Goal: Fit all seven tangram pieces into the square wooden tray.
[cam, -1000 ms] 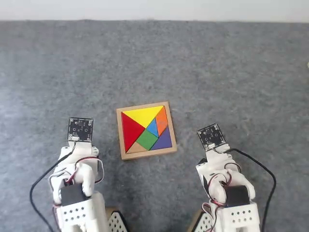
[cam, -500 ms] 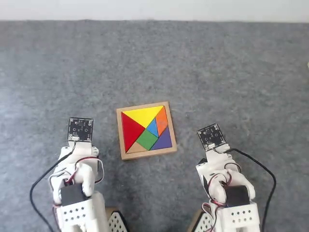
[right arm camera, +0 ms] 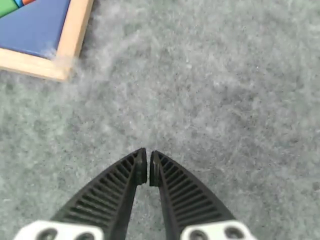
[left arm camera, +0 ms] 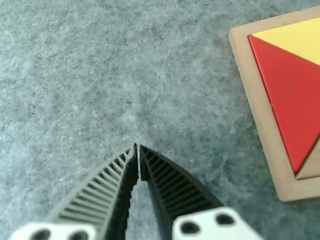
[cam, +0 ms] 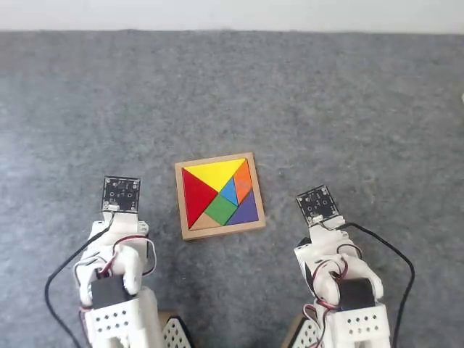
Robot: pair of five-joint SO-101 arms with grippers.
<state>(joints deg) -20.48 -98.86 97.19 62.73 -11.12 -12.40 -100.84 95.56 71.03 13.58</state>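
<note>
The square wooden tray (cam: 179,199) lies on the grey carpet in the middle of the high view. Coloured tangram pieces fill it: a yellow triangle (cam: 212,174), a red triangle (cam: 195,196), an orange piece (cam: 243,179), a small blue triangle (cam: 229,191), a green square (cam: 222,209), a purple-blue triangle (cam: 246,209) and a tan triangle (cam: 205,221). The left arm (cam: 116,261) rests at the tray's lower left; its gripper (left arm camera: 138,148) is shut over bare carpet beside the tray's rim (left arm camera: 252,100). The right arm (cam: 333,268) rests at the lower right, gripper (right arm camera: 148,153) shut, empty, near the tray's corner (right arm camera: 60,70).
Grey carpet (cam: 326,109) covers the whole table, with wide free room behind and to both sides of the tray. A pale wall strip (cam: 232,14) runs along the far edge. Black cables (cam: 391,250) loop beside each arm base.
</note>
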